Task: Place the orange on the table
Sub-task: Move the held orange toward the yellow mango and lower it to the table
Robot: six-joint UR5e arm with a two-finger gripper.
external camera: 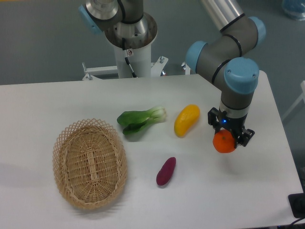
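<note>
Claw (226, 141) at right of frame is clamped on the orange (224, 142), held well above the table (248, 191). To its left lie a yellow fruit (186, 119), leafy greens (141, 120), a purple vegetable (166, 171) and a basket (89, 163) at lower left.

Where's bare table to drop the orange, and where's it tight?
Bare table lies below and right of the orange held in the gripper, out to the right edge. Also free: the front strip past the purple vegetable. Crowded: mango and bok choy at centre.
</note>
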